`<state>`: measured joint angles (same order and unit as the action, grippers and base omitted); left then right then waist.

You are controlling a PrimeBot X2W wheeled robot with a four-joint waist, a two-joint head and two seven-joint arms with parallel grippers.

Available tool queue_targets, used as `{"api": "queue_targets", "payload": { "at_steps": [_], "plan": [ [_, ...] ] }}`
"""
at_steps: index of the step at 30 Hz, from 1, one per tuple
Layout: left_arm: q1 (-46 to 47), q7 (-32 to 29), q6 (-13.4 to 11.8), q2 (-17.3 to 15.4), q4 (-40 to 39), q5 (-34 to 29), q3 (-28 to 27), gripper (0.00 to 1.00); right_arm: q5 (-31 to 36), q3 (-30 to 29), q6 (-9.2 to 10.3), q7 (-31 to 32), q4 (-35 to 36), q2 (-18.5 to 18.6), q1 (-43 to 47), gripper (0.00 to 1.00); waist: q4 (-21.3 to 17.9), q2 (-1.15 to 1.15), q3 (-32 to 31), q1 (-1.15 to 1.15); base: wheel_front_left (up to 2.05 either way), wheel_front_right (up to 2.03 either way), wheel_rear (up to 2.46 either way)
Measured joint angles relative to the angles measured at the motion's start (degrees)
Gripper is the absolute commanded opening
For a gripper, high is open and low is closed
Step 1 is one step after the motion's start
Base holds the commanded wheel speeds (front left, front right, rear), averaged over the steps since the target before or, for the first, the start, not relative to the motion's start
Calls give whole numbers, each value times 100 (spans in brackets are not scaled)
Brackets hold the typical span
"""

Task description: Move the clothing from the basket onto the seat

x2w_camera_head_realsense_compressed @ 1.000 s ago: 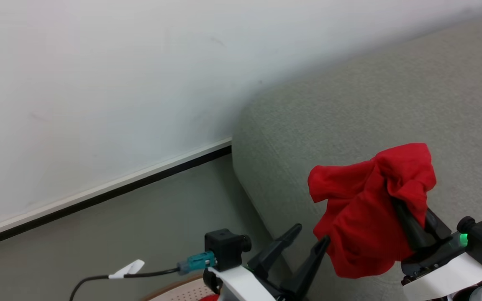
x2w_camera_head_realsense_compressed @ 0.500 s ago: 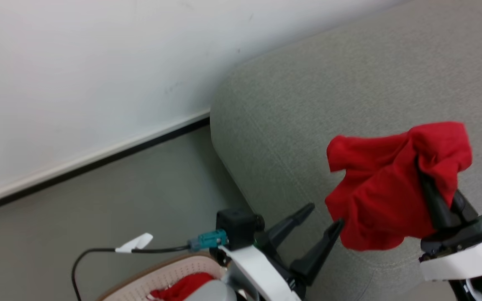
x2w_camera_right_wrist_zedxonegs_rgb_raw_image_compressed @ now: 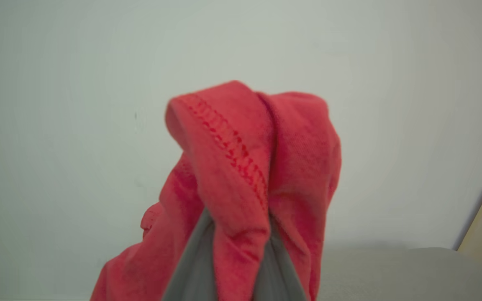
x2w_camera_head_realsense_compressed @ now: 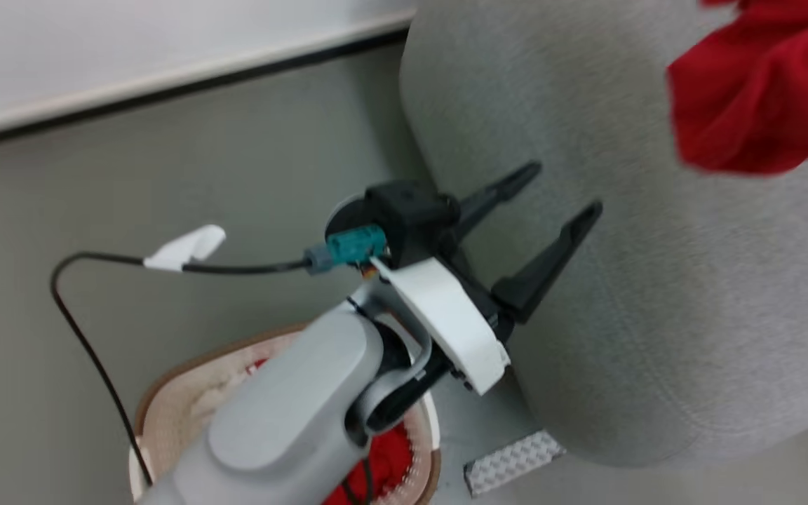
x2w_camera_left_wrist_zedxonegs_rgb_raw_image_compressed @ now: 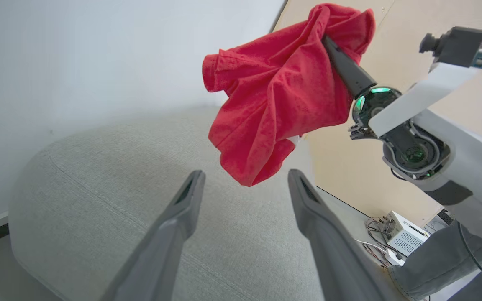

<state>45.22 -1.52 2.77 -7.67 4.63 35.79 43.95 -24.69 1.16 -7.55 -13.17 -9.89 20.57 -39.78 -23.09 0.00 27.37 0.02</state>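
Right now my right gripper [x2w_camera_right_wrist_zedxonegs_rgb_raw_image_compressed: 239, 221] is clenched on the clothing [x2w_camera_left_wrist_zedxonegs_rgb_raw_image_compressed: 274, 96]. In the right wrist view a hemmed red fold is pinched between the two fingers and bunches up over their tips. In the left wrist view the rest of it hangs loose below the grip, in the air above the seat [x2w_camera_head_realsense_compressed: 621, 294] and clear of the cushion. In the head view the clothing sits at 2 o'clock, cut off by the top and right edges, over the grey upholstery.

My left gripper [x2w_camera_head_realsense_compressed: 564, 188] is near the middle of the head view. Its jaws are released and wide apart with nothing between them, and the fingers point toward 2 o'clock across the rounded end of the seat. In its own wrist view the hanging red hem shows between and above the two fingertips.

The basket [x2w_camera_head_realsense_compressed: 165, 382] stands on the floor [x2w_camera_head_realsense_compressed: 165, 175] at 7 o'clock, just beside the seat's end, with my left forearm [x2w_camera_head_realsense_compressed: 285, 414] across most of it. Some red cloth [x2w_camera_head_realsense_compressed: 390, 456] shows inside by the perforated wall. It is possibly another garment, but the frame is blurred and the arm hides most of it. A black cable [x2w_camera_head_realsense_compressed: 250, 268] with a white tag [x2w_camera_head_realsense_compressed: 186, 247] loops out toward 9 o'clock. The wall [x2w_camera_head_realsense_compressed: 130, 49] and its dark skirting run along 11 o'clock.
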Motion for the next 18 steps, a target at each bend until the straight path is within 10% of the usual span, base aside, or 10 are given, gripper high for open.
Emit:
{"api": "queue_targets", "payload": {
  "at_steps": [18],
  "plan": [
    [657, 62, -14, -8, -76, -178, -141, 100, 1018, -1316, -1, 332, -3185, 700, -2717, 0, 1201, 0, 1674, 0, 0, 0, 0]
  ]
}}
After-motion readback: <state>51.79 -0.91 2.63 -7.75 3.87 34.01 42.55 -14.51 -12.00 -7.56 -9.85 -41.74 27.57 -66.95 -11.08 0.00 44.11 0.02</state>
